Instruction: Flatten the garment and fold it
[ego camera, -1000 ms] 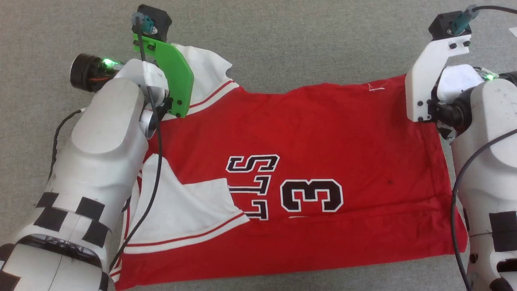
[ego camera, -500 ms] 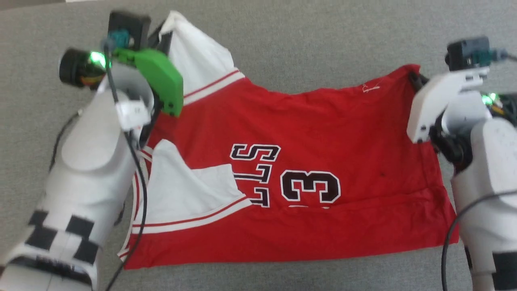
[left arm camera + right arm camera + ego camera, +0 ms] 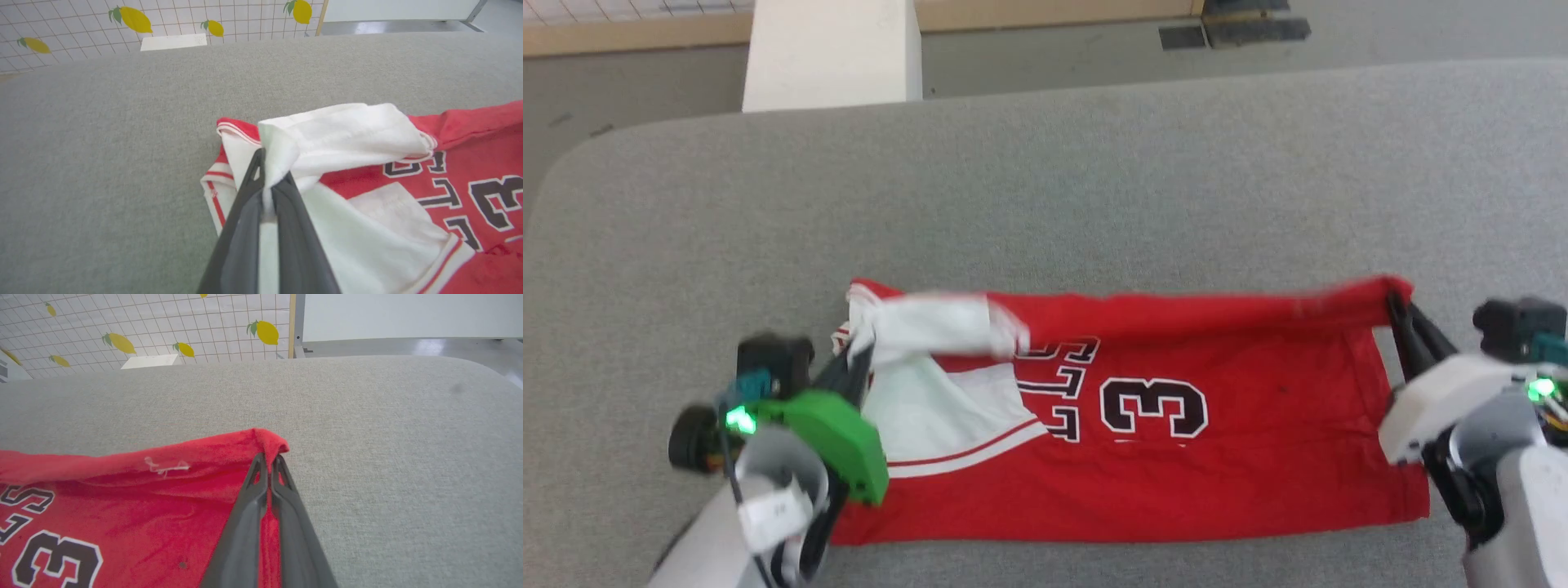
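**Garment [image 3: 1176, 482] gripped at both far corners on the gray table**

The garment, a red jersey, lies across the gray table [image 3: 1094, 180] near its front edge, printed side up. Its number 3 [image 3: 1153, 410] and black lettering [image 3: 1058, 388] sit near the middle of the cloth. The edge nearest the robot rests flat on the table. The far edge is raised into a long ridge that runs between the two arms.

The left gripper [image 3: 856, 363] has its fingers pressed together on a white sleeve [image 3: 347, 130], with the cloth bunched at the fingertips. That sleeve drapes sideways over the red chest, touching the top of the lettering. A second white sleeve [image 3: 939, 416] with red stripes lies flat on the jersey just below it.

The right gripper [image 3: 1398, 309] is clamped on the red hem corner [image 3: 269, 443], which curls over its tips.

Beyond the table are a pale block [image 3: 832, 53] and a tiled wall with lemon pictures [image 3: 130, 18].
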Available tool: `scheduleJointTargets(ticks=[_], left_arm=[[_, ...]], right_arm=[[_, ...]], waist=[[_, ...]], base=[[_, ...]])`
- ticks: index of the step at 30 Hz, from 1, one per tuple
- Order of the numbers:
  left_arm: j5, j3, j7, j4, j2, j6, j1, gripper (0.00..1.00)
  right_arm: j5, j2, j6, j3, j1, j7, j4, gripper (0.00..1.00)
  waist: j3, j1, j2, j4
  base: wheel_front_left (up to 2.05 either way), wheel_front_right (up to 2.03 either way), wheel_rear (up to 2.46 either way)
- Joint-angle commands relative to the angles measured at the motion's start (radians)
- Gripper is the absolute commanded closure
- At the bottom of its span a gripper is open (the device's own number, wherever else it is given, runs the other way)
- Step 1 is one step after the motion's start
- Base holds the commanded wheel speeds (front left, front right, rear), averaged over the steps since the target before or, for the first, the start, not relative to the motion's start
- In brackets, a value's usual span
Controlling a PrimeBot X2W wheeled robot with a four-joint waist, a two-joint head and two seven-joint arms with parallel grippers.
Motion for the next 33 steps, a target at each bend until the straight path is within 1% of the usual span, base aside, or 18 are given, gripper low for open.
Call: scheduleJointTargets(ticks=[1, 4, 7, 9, 14, 18, 19, 20, 21, 22, 27, 33], left_arm=[[-0.018, 0.004, 0.008, -0.039, 0.012, 0.018, 0.055, 1.0], [-0.045, 0.005, 0.03, -0.102, 0.026, 0.042, 0.153, 1.0], [-0.063, -0.004, 0.051, -0.142, 0.038, 0.056, 0.235, 1.0], [-0.078, -0.012, 0.063, -0.157, 0.037, 0.057, 0.274, 1.0], [-0.088, -0.038, 0.089, -0.154, 0.033, 0.064, 0.321, 1.0], [-0.09, -0.056, 0.087, -0.122, 0.016, 0.051, 0.312, 1.0], [-0.091, -0.059, 0.085, -0.112, 0.01, 0.048, 0.308, 0.72], [-0.092, -0.062, 0.081, -0.1, 0.003, 0.046, 0.302, 0.21], [-0.094, -0.067, 0.082, -0.091, -0.004, 0.041, 0.299, 0.0], [-0.098, -0.073, 0.084, -0.08, -0.012, 0.035, 0.296, 0.0], [-0.112, -0.07, 0.065, -0.053, -0.032, 0.036, 0.3, 0.0], [-0.116, -0.036, -0.01, -0.077, -0.029, 0.054, 0.334, 0.0]], right_arm=[[0.006, -0.009, -0.002, -0.005, 0.035, -0.004, -0.008, 1.0], [0.011, -0.016, -0.002, -0.013, 0.089, 0.012, -0.014, 1.0], [0.015, -0.026, -0.002, -0.014, 0.138, 0.05, -0.022, 1.0], [0.014, -0.037, -0.002, -0.008, 0.163, 0.082, -0.027, 1.0], [-0.01, -0.074, -0.002, 0.012, 0.202, 0.183, -0.014, 1.0], [-0.022, -0.094, -0.002, 0.041, 0.202, 0.239, 0.002, 1.0], [-0.02, -0.093, -0.002, 0.043, 0.199, 0.248, 0.008, 1.0], [-0.017, -0.092, -0.002, 0.047, 0.196, 0.26, 0.014, 0.73], [-0.015, -0.091, -0.002, 0.05, 0.195, 0.269, 0.018, 0.29], [-0.011, -0.089, -0.002, 0.053, 0.194, 0.28, 0.022, 0.0], [0.019, -0.074, -0.002, 0.026, 0.213, 0.309, 0.012, 0.0], [0.051, -0.04, -0.002, -0.051, 0.281, 0.301, -0.067, 0.0]], waist=[[-0.055, 0.0, 0.0, 0.021], [-0.074, 0.0, 0.0, 0.028], [-0.084, 0.0, 0.0, 0.034], [-0.086, 0.0, 0.0, 0.035], [-0.084, 0.0, 0.0, 0.039], [-0.076, 0.0, 0.0, 0.042], [-0.075, 0.0, 0.0, 0.042], [-0.075, 0.0, 0.0, 0.042], [-0.075, 0.0, 0.0, 0.043], [-0.077, 0.0, 0.0, 0.043], [-0.096, 0.0, 0.0, 0.049], [-0.124, 0.0, 0.0, 0.063]], base=[[0.0, 0.0, 0.0], [0.0, 0.0, 0.0], [0.0, 0.0, 0.0], [0.0, 0.0, 0.0], [0.0, 0.0, 0.0], [0.0, 0.0, 0.0], [0.0, 0.0, 0.0], [0.0, 0.0, 0.0], [0.0, 0.0, 0.0], [0.0, 0.0, 0.0], [0.0, 0.0, 0.0], [0.0, 0.0, 0.0]])
